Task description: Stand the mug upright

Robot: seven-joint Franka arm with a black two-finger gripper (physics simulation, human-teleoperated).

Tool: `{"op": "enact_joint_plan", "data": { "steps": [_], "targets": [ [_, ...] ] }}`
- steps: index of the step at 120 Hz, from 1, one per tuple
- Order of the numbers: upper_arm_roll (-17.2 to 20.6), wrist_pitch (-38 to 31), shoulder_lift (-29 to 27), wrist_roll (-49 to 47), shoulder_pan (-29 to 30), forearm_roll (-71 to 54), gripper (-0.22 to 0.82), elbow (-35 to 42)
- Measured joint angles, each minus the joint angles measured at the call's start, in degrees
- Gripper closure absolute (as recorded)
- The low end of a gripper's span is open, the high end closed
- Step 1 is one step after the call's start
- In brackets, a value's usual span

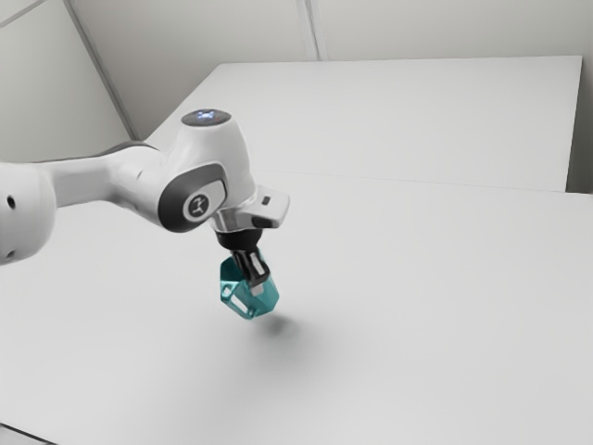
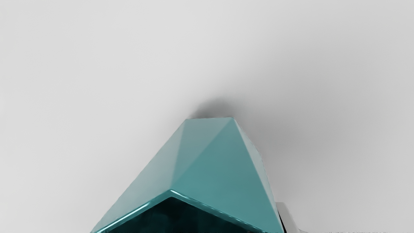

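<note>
"What's nearest to worry about?"

"The rim (image 2: pixel 171 193) of the mug (image 2: pixel 207 161). It slants on the hand's side of the mug, the walls narrowing away from it, so the mug is tipped, not upright."

"And the pincer (image 1: pixel 257 283)?"

"Pinching the mug, as I read it. One fingertip (image 2: pixel 286 216) lies against the mug's side; the other I can't make out. Those slick, sloping facets could let the mug swivel or slide in the grip."

"Under the mug?"

"In the exterior view, a shadow (image 1: pixel 284 326) sits apart from it, so I judge it's held just off the tabletop (image 1: pixel 417 306). Let go at this tilt, it would land on an edge and topple."

"And if it's pressed down crooked?"

"The low edge would catch first and twist it loose. Beyond the mug, the tabletop runs wide, so a roll could carry on."
</note>
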State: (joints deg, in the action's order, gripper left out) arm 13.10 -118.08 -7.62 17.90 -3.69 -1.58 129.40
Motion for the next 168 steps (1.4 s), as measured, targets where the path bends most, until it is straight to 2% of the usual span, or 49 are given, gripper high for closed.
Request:
{"op": "enact_joint_plan", "data": {
  "steps": [44, 77, 122, 168],
  "targets": [
    [0.07, -0.17, -2.47, -10.71, 3.04, -6.35, 0.79, 3.61],
    [0.00, -3.10, -4.03, -16.58, 3.98, -9.95, 0.79, 6.64],
    [0.08, -9.58, -1.02, -21.79, 4.57, -11.58, 0.79, 8.27],
    [0.09, -11.66, 2.32, -24.74, 4.58, -11.68, 0.79, 8.22]
  ]
}}
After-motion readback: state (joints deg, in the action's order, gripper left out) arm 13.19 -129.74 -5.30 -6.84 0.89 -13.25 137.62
